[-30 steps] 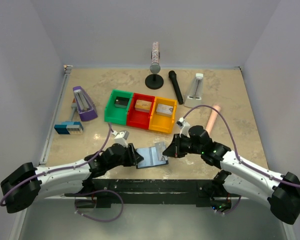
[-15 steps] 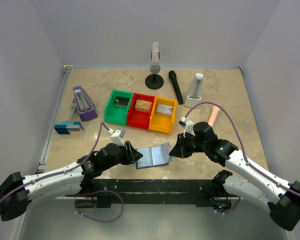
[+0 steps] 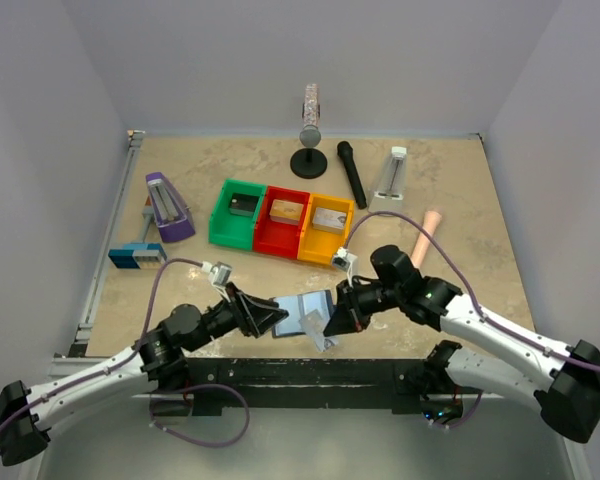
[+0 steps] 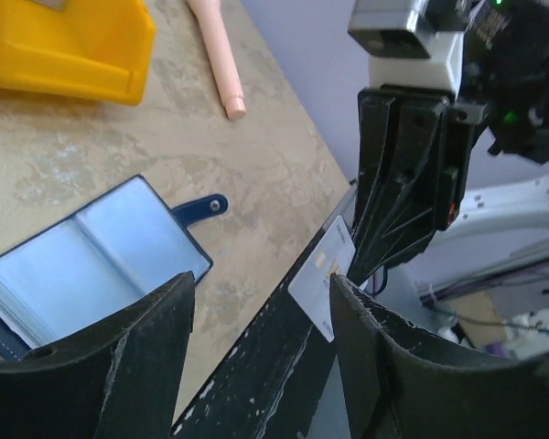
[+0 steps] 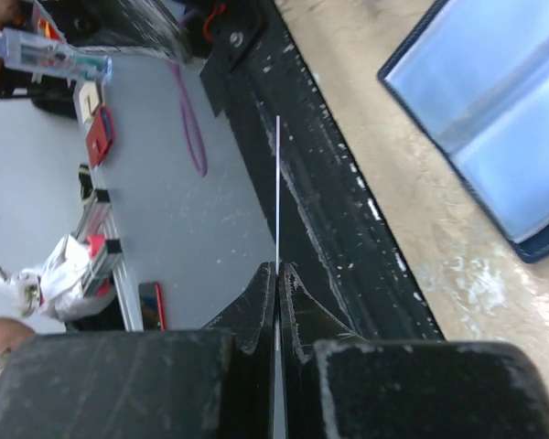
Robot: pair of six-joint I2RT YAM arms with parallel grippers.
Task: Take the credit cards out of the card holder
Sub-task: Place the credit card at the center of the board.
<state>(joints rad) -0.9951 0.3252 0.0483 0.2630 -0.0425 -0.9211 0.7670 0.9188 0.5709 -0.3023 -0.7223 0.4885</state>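
The card holder (image 3: 302,312) lies open on the table near its front edge, pale blue-grey lining up; it also shows in the left wrist view (image 4: 82,265) and the right wrist view (image 5: 494,128). My right gripper (image 3: 332,325) is shut on a silvery grey credit card (image 3: 321,337), held clear of the holder over the table's black front edge. The card shows flat in the left wrist view (image 4: 322,285) and edge-on in the right wrist view (image 5: 277,201). My left gripper (image 3: 272,318) is open and empty just left of the holder. No yellow-gold or black card shows.
Green (image 3: 220,218), red (image 3: 283,236) and yellow (image 3: 325,246) bins with small boxes stand behind the holder. A purple gadget (image 3: 167,208) and a blue-and-white block (image 3: 137,256) are at left. A black microphone (image 3: 352,172), white stand (image 3: 392,180) and pink stick (image 3: 427,232) are at right.
The right gripper has drawn the silvery card out of the holder toward the front edge. The left gripper has let go of the holder and risen; the holder now lies flat.
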